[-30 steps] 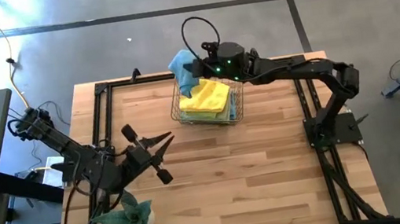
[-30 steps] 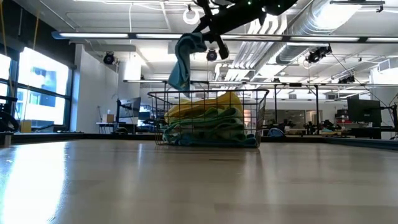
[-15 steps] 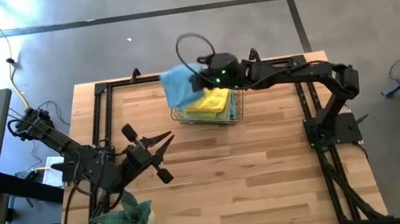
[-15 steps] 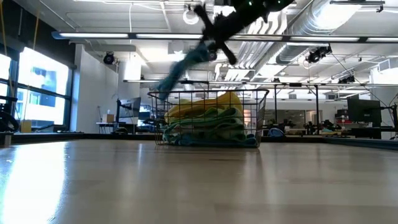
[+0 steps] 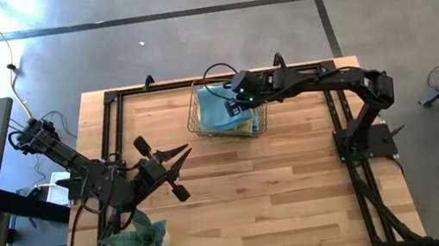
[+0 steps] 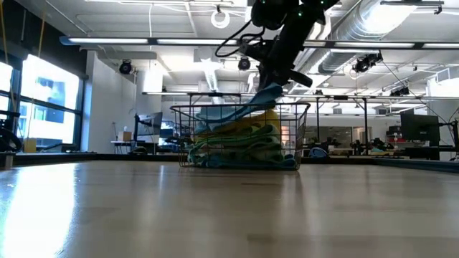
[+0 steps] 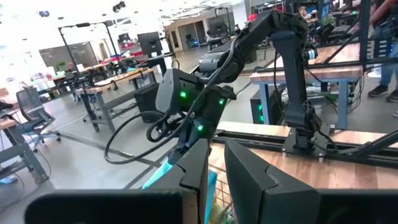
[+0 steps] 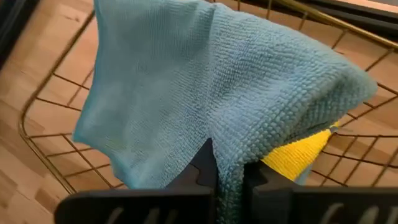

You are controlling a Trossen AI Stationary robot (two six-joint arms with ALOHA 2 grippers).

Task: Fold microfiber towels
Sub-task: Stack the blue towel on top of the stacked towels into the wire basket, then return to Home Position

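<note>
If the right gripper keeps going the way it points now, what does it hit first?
Most likely the pile in the wire basket: the right gripper, shut on the light blue towel, points down into it, with the yellow towel just ahead. Depth is unclear.

bare tabletop (image 5: 281, 184) mid-table – wire basket (image 5: 198, 119), plant (image 5: 141, 239) obstruct

Most of the towel stack (image 5: 241, 120) in the basket (image 5: 199, 124) is covered by the blue towel (image 5: 219, 110) in the high view. The right hand (image 8: 228, 177) is cut off by the picture's edge in its wrist view. Left hand (image 5: 180, 172) finger spacing is too small to tell from above.
</note>
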